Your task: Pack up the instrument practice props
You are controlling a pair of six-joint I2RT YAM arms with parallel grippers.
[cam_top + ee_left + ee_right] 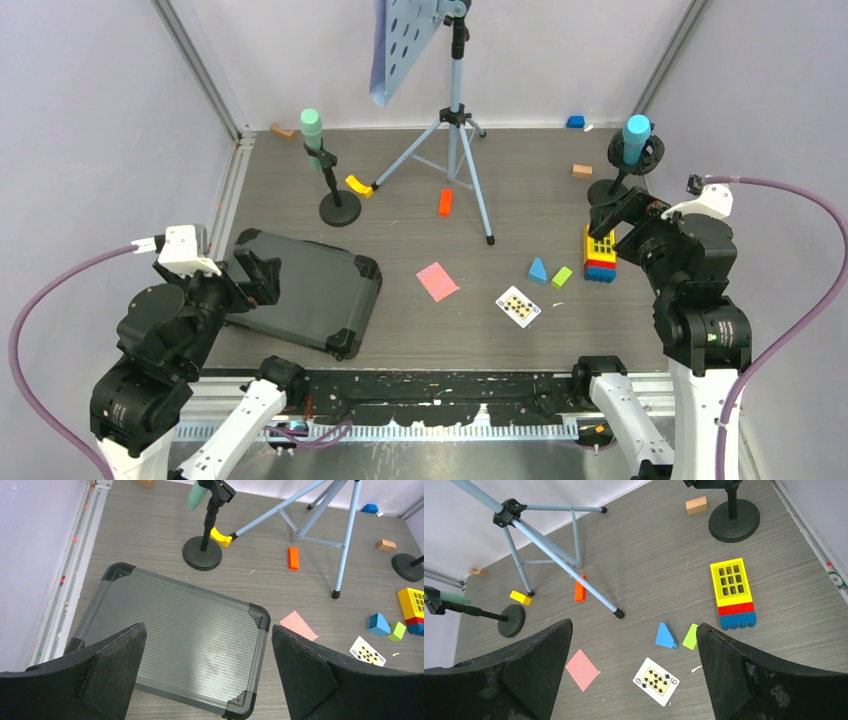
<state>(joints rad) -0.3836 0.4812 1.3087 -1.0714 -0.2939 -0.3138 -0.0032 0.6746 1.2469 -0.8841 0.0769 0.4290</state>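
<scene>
The pale blue perforated music rack stands on its tripod at the back centre, with lilac pages on it. The green microphone sits on a black round-based pole at the back left. The blue microphone sits on its pole at the right. My left gripper is open and empty over a closed grey ribbed case. My right gripper is open and empty above the floor near the blue microphone's pole base. The tripod legs show in the right wrist view.
Loose toy blocks lie around: an orange one, a yellow one by a tripod foot, blue and green ones, and a yellow-red-blue stack. Two playing cards lie in the middle. Walls close in on the left, back and right.
</scene>
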